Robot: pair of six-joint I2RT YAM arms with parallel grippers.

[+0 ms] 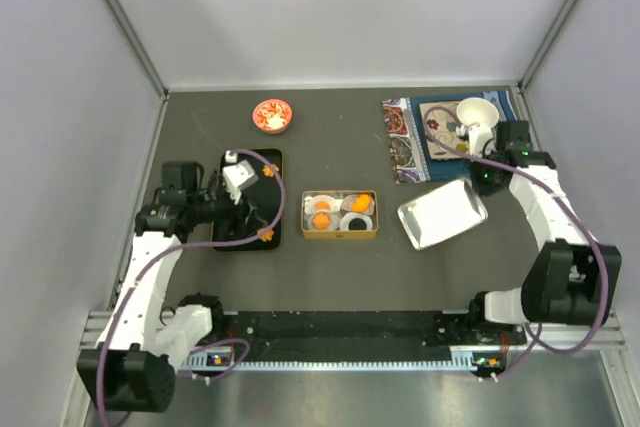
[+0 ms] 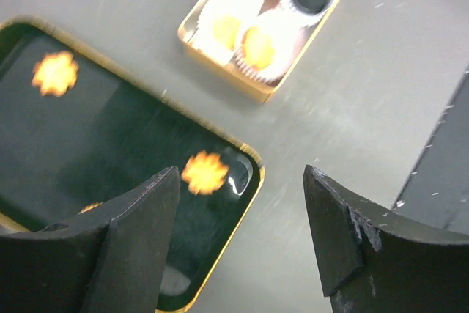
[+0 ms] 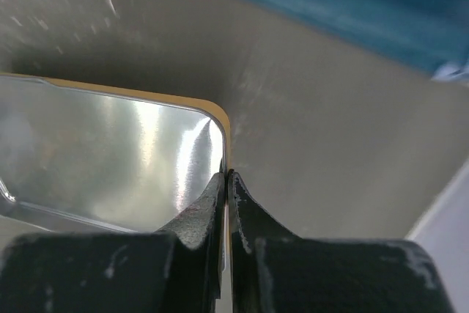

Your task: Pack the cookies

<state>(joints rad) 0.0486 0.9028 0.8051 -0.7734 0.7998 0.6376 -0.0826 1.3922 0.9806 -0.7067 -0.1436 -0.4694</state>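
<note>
our left tool [image 2: 240, 175] hangs released, jaws wide, over the black tray [image 2: 110, 152]. a flower-shaped cookie [image 2: 204, 172] lies near the tray's corner, closer to one finger than the other. we'd centre on it first, then drop straight, minding the rim. other cookies [image 1: 358, 205] sit in the gold box [image 1: 340, 235] on the table [image 2: 352, 93]. our right tool [image 3: 226, 181] is clenched on the silver lid's [image 3: 110, 152] edge.
</note>
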